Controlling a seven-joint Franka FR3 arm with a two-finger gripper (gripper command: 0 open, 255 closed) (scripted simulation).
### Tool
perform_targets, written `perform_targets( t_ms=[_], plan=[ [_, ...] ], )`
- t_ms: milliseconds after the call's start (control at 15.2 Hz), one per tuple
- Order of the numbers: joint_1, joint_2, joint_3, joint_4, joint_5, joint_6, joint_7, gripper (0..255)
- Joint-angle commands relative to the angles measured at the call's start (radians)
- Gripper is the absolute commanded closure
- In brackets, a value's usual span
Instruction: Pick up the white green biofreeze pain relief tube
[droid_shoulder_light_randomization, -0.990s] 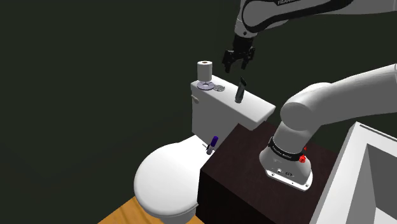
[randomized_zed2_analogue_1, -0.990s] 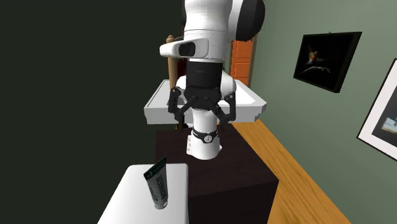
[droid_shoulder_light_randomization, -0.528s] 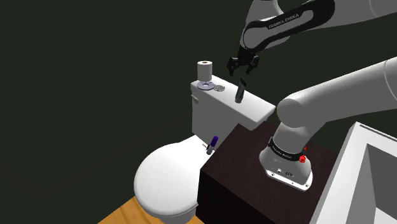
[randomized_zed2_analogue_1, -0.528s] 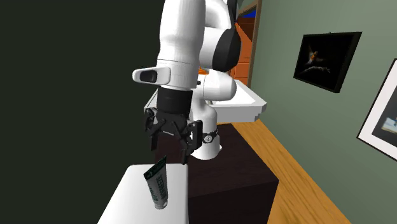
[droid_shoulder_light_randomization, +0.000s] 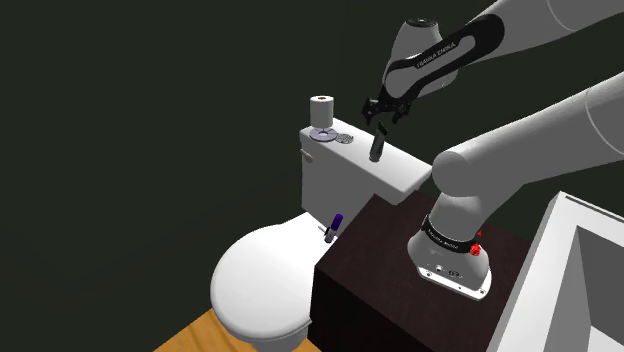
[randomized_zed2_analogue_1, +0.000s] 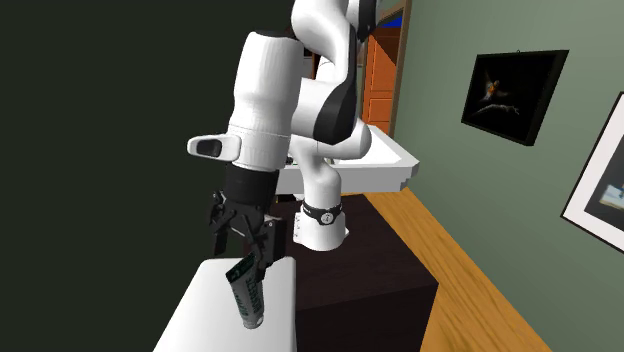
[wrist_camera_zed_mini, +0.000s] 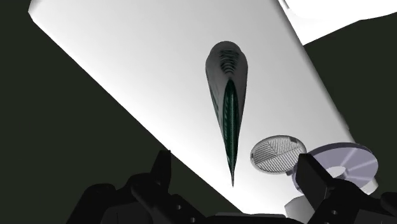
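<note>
**Gripper (droid_shoulder_light_randomization: 382, 112) open over the tube (droid_shoulder_light_randomization: 377, 145) on the tank lid (droid_shoulder_light_randomization: 400, 170)**

My fingers (wrist_camera_zed_mini: 163, 173) stand wide apart and hold nothing. They hang about a tube's height above the tank lid. The tube stands upright on its cap on the lid, its flat crimped end up, below and between my fingers and touched by neither.

Going along the lid from the shoulder view's left, a paper roll (droid_shoulder_light_randomization: 321, 110) stands at the lid's left end. A flat disc (droid_shoulder_light_randomization: 322, 134) and a small round strainer (droid_shoulder_light_randomization: 344, 139) lie next. The tube is about mid-lid, and the lid's right end is bare.

The main risk, as I judge it, is tipping. The tube balances on a small cap, so one finger reaching it before the other would push it over. The lid is narrow, with both long edges near the tube. A toppled tube could roll off, down toward the toilet bowl (droid_shoulder_light_randomization: 262, 285) below the lid's front or out of reach behind it. From the wrist view the crimp runs roughly in line between my fingers, so they should close on its broad faces. Gripping only the thin top edge might let it slip, and going too low would knock my fingertips on the lid.

Room is good above the lid and past its right end, toward my stand (droid_shoulder_light_randomization: 365, 265). The disc and strainer lie flat, close to one finger's path, but the roll stands well apart.
</note>
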Motion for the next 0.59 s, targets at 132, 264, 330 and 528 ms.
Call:
perform_targets(
  t_ms=[132, 264, 330, 528],
  plan=[
    [-0.019, 0.057, 0.008, -0.032, -0.021, 0.091, 0.019, 0],
    [-0.019, 0.057, 0.008, -0.032, -0.021, 0.091, 0.019, 0],
    [-0.019, 0.059, 0.008, -0.03, -0.021, 0.091, 0.019, 255],
    [-0.019, 0.059, 0.008, -0.03, -0.021, 0.091, 0.019, 255]
  ],
)
